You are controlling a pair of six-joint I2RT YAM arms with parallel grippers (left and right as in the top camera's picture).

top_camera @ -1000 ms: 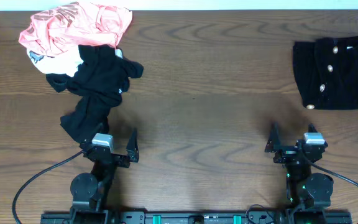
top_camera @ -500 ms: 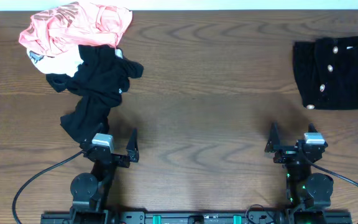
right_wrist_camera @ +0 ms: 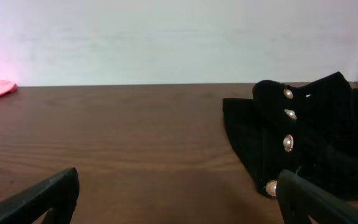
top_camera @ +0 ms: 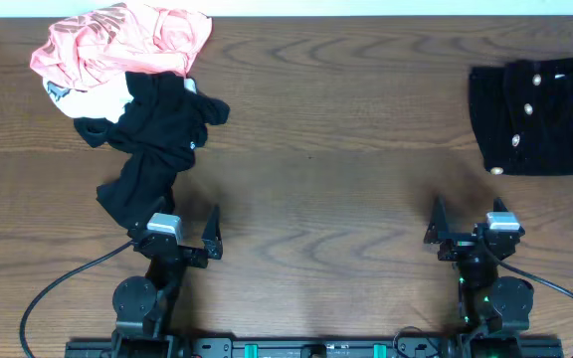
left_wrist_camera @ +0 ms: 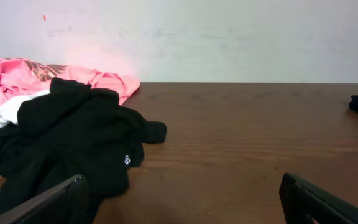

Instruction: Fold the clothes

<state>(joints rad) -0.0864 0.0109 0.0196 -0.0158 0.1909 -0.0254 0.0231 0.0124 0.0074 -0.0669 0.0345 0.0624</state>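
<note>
Currently the brown wood-grain worktop (top_camera: 346, 149) is carrying everything in view. The clothes (top_camera: 152, 99) are sitting in two places, well apart.

At the far left corner a heap is lying crumpled. A coral-pink garment (top_camera: 117, 40) is spreading along the far edge. A black T-shirt (top_camera: 157, 129) is draping over its near side and trailing toward the robot. A white garment (top_camera: 97, 101) is peeking out between the two.

At the far right a black buttoned garment (top_camera: 540, 114) is lying flat by itself, running past the right edge of the overhead view.

The left gripper (top_camera: 172, 237) is hovering at the near left, jaws standing wide apart and grasping nothing. The T-shirt's trailing end is lying right at its outer jaw; contact cannot be told.

The right gripper (top_camera: 473, 231) is hovering at the near right, jaws likewise released with nothing between them, well apart from the buttoned garment.

In the left wrist view a small white logo (left_wrist_camera: 127, 160) is showing on the T-shirt. In the right wrist view a row of pale round buttons (right_wrist_camera: 286, 142) is running down the buttoned garment's front.
</note>
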